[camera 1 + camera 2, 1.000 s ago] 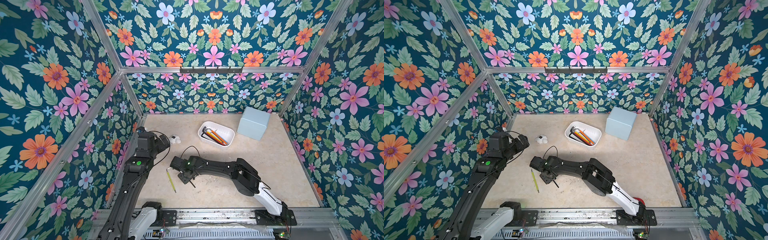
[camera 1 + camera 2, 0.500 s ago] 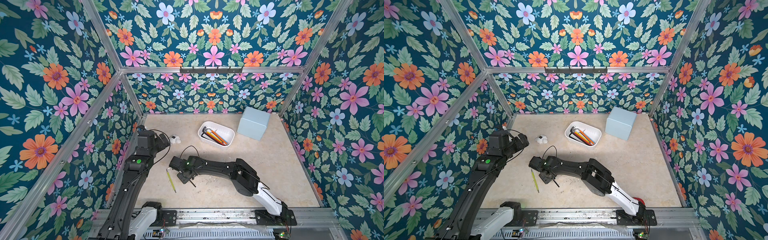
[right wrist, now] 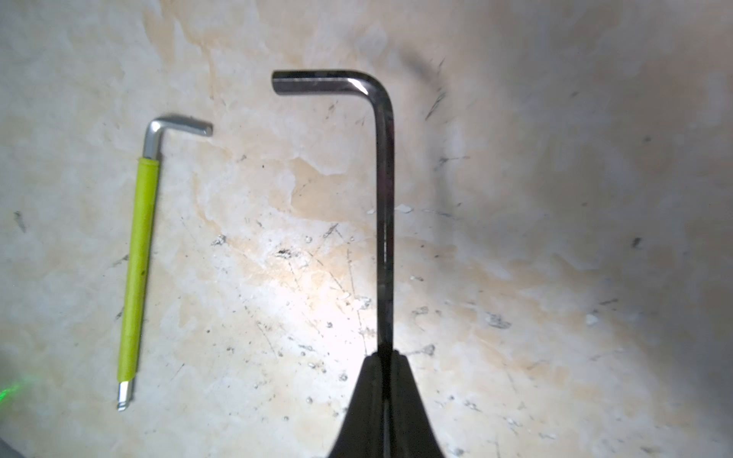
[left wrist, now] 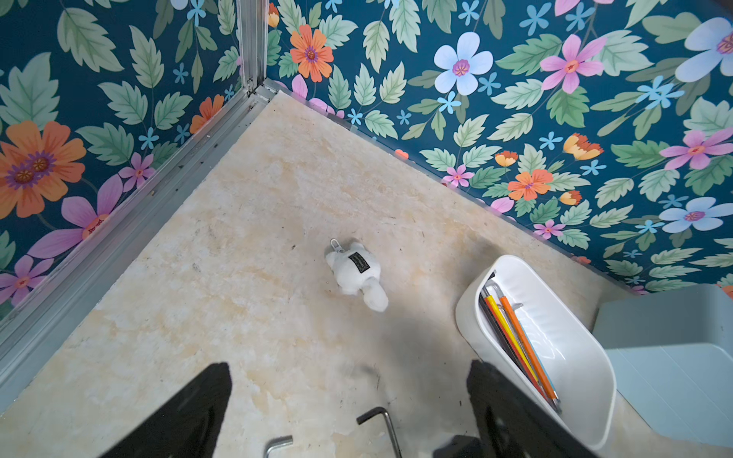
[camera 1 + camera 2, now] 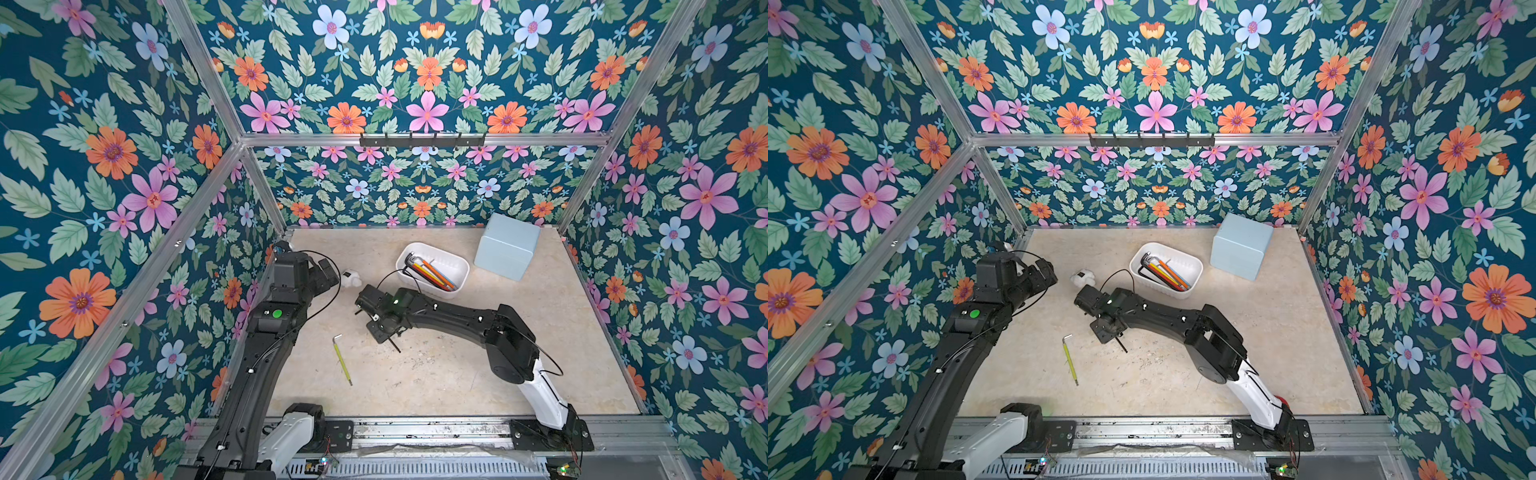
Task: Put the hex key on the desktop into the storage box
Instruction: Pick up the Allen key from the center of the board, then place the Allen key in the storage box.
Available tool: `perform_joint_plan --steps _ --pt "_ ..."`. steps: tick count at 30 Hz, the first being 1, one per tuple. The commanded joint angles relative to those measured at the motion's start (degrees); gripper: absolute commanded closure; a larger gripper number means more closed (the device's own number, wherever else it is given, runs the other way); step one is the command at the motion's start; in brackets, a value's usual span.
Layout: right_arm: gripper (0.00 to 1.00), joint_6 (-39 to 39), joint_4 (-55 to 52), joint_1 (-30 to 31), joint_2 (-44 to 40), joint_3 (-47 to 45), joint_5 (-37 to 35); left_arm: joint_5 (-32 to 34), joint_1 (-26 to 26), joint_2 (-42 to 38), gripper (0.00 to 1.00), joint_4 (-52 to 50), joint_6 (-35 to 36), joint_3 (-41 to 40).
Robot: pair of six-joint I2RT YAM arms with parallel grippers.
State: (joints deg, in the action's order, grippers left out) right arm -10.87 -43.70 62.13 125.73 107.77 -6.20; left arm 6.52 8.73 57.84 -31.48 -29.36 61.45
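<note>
Right gripper [image 3: 384, 359] closed tight on the long shaft of a black hex key [image 3: 384, 206], fingers [image 3: 367, 396] pressed together with the shaft between them, short bent end pointing away from the camera and to one side. In both top views, same black key [image 5: 393, 344] sticking out below the right gripper [image 5: 384, 332], over the middle of the desktop [image 5: 457, 374], dark tip directed toward the front rail. Whether this key touches the surface or is just above it, not clear. Beside it, apart, a second hex key with yellow-green sleeve [image 3: 139, 269] lying flat on the desktop, bare metal bend at one end, bare tip at the other; in a top view [image 5: 1070, 359] nearer to the front and toward the left arm. Storage box [image 5: 455, 266] near the back wall, white, with several hex keys inside: black, yellow, orange, red, laid along its length [image 5: 1165, 272]. Pale blue cube box [image 5: 506, 246] just beside it, toward the back right corner. Small white plush toy [image 4: 357, 273] on the desktop between the left arm and the storage box. Left gripper [image 4: 349, 412] raised at the left side, jaws standing wide apart, holding nothing.
</note>
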Motion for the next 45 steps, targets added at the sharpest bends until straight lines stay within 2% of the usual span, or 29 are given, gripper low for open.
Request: perform_joint_plan --steps 1,6,12,22,32,38,41,44,45 --pt "1.00 3.04 2.24 -2.34 -2.87 -0.95 -1.52 0.28 -0.02 0.72 0.01 1.78 1.40 0.76" --pt "1.00 8.41 3.05 -9.36 -6.26 -1.19 -3.35 0.51 -0.03 2.39 0.01 2.13 2.68 1.99" --pt "1.00 17.33 2.80 -17.91 -6.13 2.20 -4.78 0.59 -0.03 5.11 0.01 2.13 4.69 4.66" --pt "1.00 30.35 6.24 -25.61 0.21 6.41 -2.86 0.11 -0.54 8.74 0.01 1.57 6.69 8.17" --pt "1.00 33.28 9.28 -29.68 7.56 8.31 0.53 0.23 -1.13 11.58 0.01 -0.68 7.99 9.23" --pt "1.00 33.37 9.26 -31.08 11.39 10.75 -0.62 1.53 -1.26 11.59 0.00 -1.71 8.52 9.23" --pt "0.89 33.24 8.38 -31.38 12.64 13.00 -0.62 2.01 -1.44 11.74 0.00 -2.31 8.77 9.90" --pt "0.56 32.57 8.37 -31.41 12.64 13.96 -0.79 1.66 -1.52 11.98 0.01 -2.27 8.20 10.25" --pt "0.49 32.14 8.46 -31.43 12.37 14.09 -0.88 1.41 -1.52 12.07 0.01 -2.27 7.91 10.26"
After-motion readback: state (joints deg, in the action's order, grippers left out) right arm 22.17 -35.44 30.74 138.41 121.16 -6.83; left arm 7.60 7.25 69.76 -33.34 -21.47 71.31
